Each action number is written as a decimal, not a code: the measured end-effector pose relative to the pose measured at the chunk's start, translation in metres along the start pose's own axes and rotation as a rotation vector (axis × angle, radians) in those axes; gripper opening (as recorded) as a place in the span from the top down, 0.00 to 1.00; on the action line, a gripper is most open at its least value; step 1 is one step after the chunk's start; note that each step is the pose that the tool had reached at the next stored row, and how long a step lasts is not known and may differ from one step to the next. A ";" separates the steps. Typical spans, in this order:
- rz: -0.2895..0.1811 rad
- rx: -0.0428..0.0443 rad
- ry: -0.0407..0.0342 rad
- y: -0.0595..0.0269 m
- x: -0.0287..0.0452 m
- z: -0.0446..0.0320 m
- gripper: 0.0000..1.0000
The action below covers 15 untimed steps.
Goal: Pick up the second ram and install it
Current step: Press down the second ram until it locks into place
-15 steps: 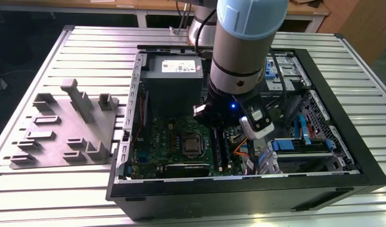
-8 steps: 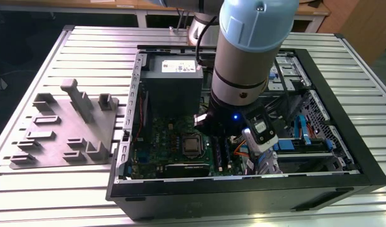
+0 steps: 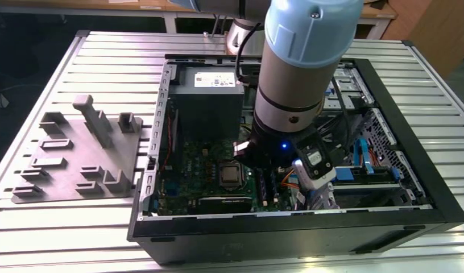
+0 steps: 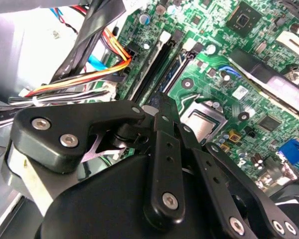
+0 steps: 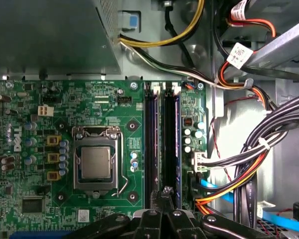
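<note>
While arm plunges vertically, gripper (image 5: 165,195) meets second ram (image 5: 170,144).

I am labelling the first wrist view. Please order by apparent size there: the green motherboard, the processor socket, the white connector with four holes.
1. green motherboard
2. processor socket
3. white connector

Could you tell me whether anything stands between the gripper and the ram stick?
Nothing visible does. The gripper hangs directly over the bluish ram stick, already seated on the green board; the cables lie to one side.
</note>
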<state>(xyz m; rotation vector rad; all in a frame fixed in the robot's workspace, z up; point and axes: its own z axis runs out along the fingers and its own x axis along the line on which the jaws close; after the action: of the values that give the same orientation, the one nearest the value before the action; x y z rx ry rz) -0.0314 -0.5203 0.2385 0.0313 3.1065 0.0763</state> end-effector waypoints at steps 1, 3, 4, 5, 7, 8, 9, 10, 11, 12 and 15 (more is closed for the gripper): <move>0.000 0.0001 0.0000 -0.0001 0.0000 0.0000 0.90; 0.000 0.0000 -0.0001 -0.0001 0.0000 0.0001 0.90; 0.000 0.0001 0.0000 -0.0001 0.0000 0.0000 0.90; 0.000 0.0001 -0.0001 -0.0005 0.0000 0.0001 0.90; 0.000 0.0001 0.0000 -0.0011 0.0000 0.0000 0.90; 0.000 0.0001 0.0000 -0.0014 0.0000 0.0000 0.90; 0.000 -0.0001 -0.0001 -0.0016 0.0000 0.0003 0.90; 0.000 0.0000 0.0000 -0.0020 0.0000 0.0008 0.90; 0.000 0.0002 0.0000 -0.0025 0.0000 0.0013 0.90; 0.000 0.0002 0.0000 -0.0030 0.0000 0.0018 0.90; 0.000 0.0000 -0.0001 -0.0041 0.0001 0.0039 0.90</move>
<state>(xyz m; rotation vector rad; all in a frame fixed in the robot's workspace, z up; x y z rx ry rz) -0.0314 -0.5242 0.2345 0.0314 3.1064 0.0762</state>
